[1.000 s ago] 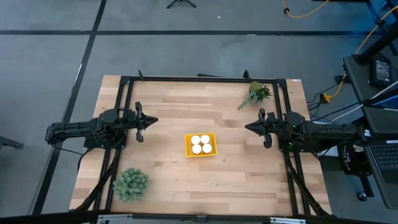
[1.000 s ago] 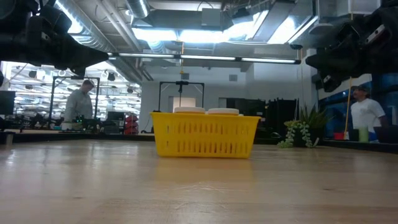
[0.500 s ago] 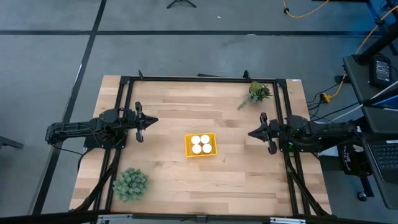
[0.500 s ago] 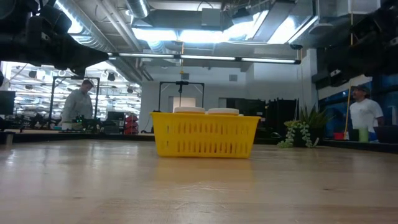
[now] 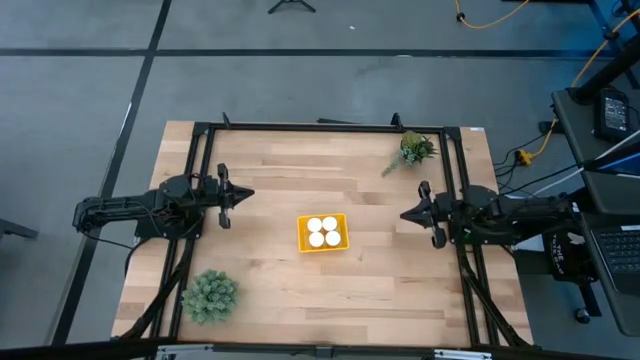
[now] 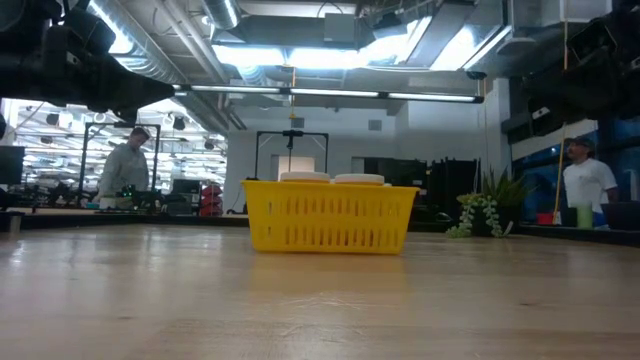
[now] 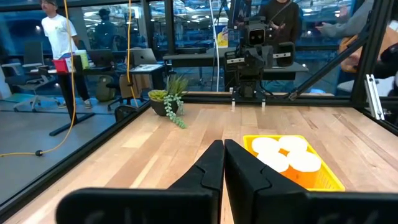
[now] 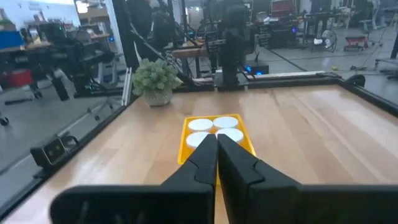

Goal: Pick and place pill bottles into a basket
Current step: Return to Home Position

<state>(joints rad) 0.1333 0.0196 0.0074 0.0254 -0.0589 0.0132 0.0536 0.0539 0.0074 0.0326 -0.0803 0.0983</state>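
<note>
The yellow basket [image 5: 322, 232] stands on the middle of the table, and several pill bottles stand upright inside it, their white caps [image 5: 323, 232] showing from above. The basket also shows in the low view [image 6: 329, 216], the left wrist view [image 7: 323, 177] and the right wrist view [image 8: 182, 147]. My left gripper [image 5: 247, 193] is shut and empty, above the table left of the basket. My right gripper [image 5: 403, 214] is shut and empty, above the table right of the basket. Both point toward the basket.
A green spiky plant [image 5: 209, 295] stands at the near left of the table, and a smaller plant [image 5: 413, 150] at the far right. A black frame [image 5: 330, 127] runs along the table's edges. People stand in the room beyond the table.
My right gripper has drawn back a little toward the table's right edge and moved toward its near edge, staying shut. The basket and bottles have kept still.
</note>
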